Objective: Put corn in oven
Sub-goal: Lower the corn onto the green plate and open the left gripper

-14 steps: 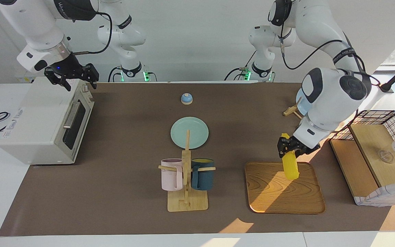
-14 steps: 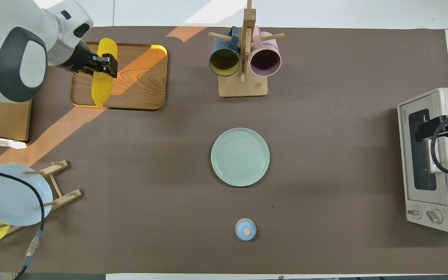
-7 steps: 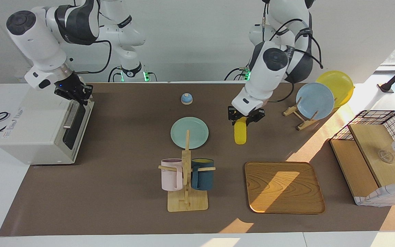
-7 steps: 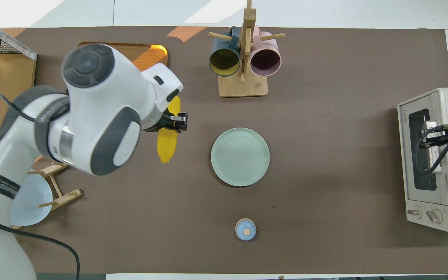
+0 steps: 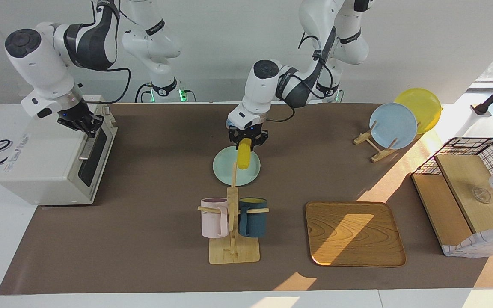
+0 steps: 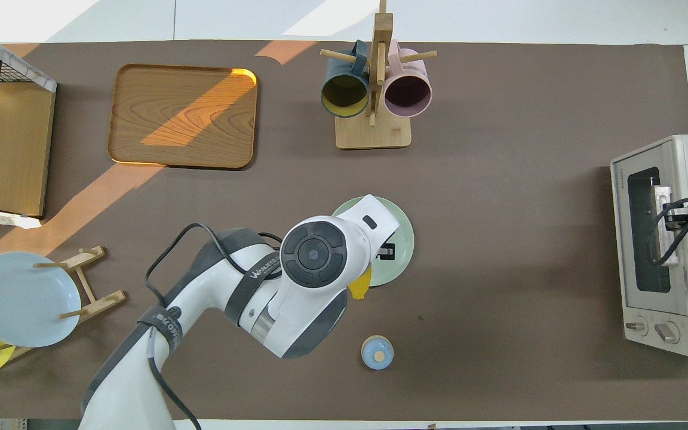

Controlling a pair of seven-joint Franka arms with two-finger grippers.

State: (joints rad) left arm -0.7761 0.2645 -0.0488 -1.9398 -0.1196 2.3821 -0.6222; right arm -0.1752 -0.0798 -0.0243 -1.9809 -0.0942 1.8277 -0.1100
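The yellow corn (image 5: pixel 243 158) is held level in my left gripper (image 5: pixel 247 140), which is shut around its middle over the green plate (image 5: pixel 225 173). In the overhead view the left arm hides most of it; only the corn's tip (image 6: pixel 359 289) shows at the plate's (image 6: pixel 402 237) rim. The off-white oven (image 5: pixel 45 158) stands at the right arm's end of the table, its dark glass door up. My right gripper (image 5: pixel 87 125) is shut on the upper end of the door's metal handle (image 5: pixel 88 146), with the gripper (image 6: pixel 673 216) over the handle (image 6: pixel 659 245) from above.
A wooden mug rack (image 5: pixel 232 222) with a pink and a dark blue mug stands farther from the robots than the plate. Beside it lies a bare wooden tray (image 5: pixel 353 233). A small blue bell (image 6: pixel 377 352), a plate stand (image 5: pixel 394 125) and a wire-and-wood box (image 5: pixel 464 188) are also here.
The left arm carried the corn from over the tray to over the green plate, toward the oven's end. The right gripper dropped from the oven's top to the handle and shut.
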